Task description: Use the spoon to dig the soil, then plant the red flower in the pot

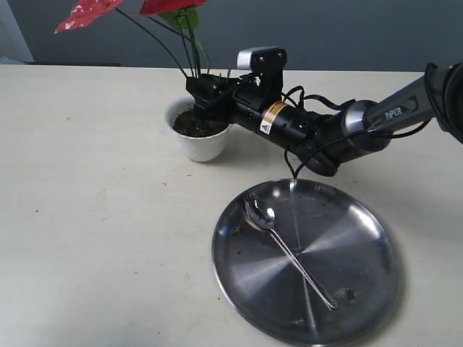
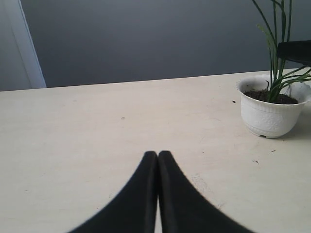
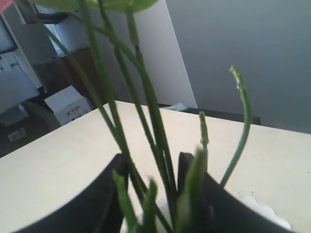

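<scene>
The red flower point(image 1: 98, 9) stands upright with its stems in the dark soil point(image 1: 189, 126) of the white pot point(image 1: 202, 144). My right gripper point(image 1: 202, 90) reaches in from the right just above the pot's rim, part open around the bundle of green stems point(image 3: 146, 121), which passes between its fingers point(image 3: 104, 194). The silver spoon point(image 1: 289, 253) lies loose on the steel plate point(image 1: 362, 289), bowl toward the pot. My left gripper point(image 2: 158, 154) is shut on nothing, well above bare table, well away from the pot point(image 2: 269, 116); the exterior view does not show it.
The large round steel plate lies at the front right, close to the table's front edge, with specks of soil on it. The right arm point(image 1: 340, 130) stretches over the table between plate and pot. A grey wall stands behind the table.
</scene>
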Action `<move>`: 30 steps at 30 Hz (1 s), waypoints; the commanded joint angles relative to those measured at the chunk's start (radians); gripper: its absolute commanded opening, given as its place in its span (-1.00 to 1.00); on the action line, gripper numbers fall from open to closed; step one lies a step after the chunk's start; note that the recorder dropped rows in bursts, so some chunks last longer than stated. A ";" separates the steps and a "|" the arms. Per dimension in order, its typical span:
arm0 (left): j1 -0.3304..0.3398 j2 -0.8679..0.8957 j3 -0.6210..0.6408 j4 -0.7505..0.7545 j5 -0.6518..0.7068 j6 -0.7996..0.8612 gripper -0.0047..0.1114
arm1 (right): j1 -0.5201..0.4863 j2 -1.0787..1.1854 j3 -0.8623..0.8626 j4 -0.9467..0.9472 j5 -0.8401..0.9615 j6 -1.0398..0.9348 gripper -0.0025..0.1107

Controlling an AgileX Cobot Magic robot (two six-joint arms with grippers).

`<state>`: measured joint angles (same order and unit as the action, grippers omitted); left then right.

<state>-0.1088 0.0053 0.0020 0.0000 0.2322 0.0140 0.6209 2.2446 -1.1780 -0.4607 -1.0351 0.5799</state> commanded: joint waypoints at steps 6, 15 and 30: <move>-0.003 -0.005 -0.002 0.000 0.000 -0.004 -0.91 | -0.003 -0.059 0.006 -0.047 0.013 0.000 -0.35; -0.003 -0.005 -0.002 0.000 0.000 -0.004 -0.91 | -0.005 -0.072 0.006 -0.042 0.028 0.000 -0.35; -0.003 -0.005 -0.002 0.000 0.000 -0.004 -0.91 | -0.005 -0.077 0.006 -0.023 0.168 -0.005 -0.96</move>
<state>-0.1088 0.0053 0.0020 0.0000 0.2322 0.0140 0.6191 2.1711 -1.1774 -0.4748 -0.8961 0.5753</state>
